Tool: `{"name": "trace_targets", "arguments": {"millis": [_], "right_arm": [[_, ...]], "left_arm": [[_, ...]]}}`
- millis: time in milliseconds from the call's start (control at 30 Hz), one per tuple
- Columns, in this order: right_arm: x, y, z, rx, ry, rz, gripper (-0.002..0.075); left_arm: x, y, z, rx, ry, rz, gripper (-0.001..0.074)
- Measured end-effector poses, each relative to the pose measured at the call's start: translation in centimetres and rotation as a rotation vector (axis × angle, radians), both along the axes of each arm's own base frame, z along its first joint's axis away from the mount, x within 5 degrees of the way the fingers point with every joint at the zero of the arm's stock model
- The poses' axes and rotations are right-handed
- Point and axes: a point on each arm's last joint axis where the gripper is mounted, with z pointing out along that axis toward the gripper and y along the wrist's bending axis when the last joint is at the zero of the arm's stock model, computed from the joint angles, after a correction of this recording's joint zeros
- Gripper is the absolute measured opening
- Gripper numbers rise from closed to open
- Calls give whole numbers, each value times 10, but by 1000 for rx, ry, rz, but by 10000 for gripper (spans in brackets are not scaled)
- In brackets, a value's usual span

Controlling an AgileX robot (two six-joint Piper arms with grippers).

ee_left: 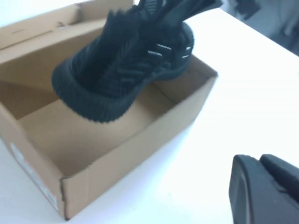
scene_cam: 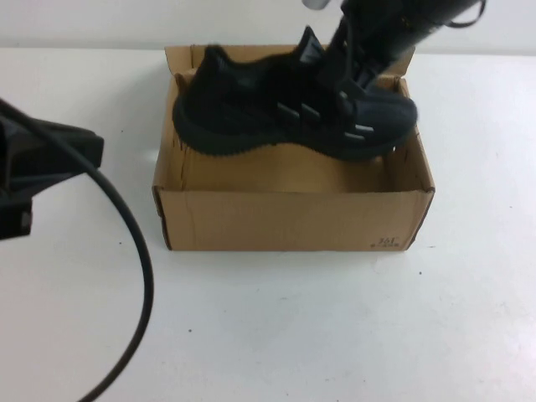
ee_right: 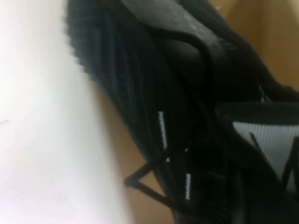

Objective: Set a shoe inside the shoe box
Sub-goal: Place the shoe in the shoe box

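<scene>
The black knit shoe (scene_cam: 251,113) hangs tilted over the open brown cardboard shoe box (scene_cam: 293,219), toe to the right, its sole just above the box's inside. My right gripper (scene_cam: 337,77) comes down from the top right and is shut on the shoe at its laced tongue. The right wrist view is filled by the shoe (ee_right: 140,84) with box cardboard (ee_right: 275,42) behind it. The left wrist view shows the shoe (ee_left: 117,70) above the box (ee_left: 131,149). My left gripper (ee_left: 264,186) is held up over the table left of the box (scene_cam: 84,151), fingers together and empty.
A black cable (scene_cam: 141,260) loops from the left arm across the front left of the white table (scene_cam: 335,327). The box flap stands open at the back.
</scene>
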Motion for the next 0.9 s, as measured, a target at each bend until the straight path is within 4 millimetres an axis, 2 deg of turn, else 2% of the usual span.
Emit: {"name": "trace_targets", "arguments": {"millis": [67,200,400,633,900], "right_arm": [[18,5,-4,-8,-28,-18,11],[50,16,-27,-22,-37,-38,11],[79,28,-68,-44,-10,-40,10],[92,33,-100,-64,44,-46,10],[95,34,-102,-32,69,-114,10]], "left_arm": [[3,1,0,-20,3,37,0],[9,3,-5,-32,24,81,-1],[16,3,-10,-28,50,87,-1],[17,4,-13,-3,59,86,-1],[16,4,-14,0,70,85,-1]]}}
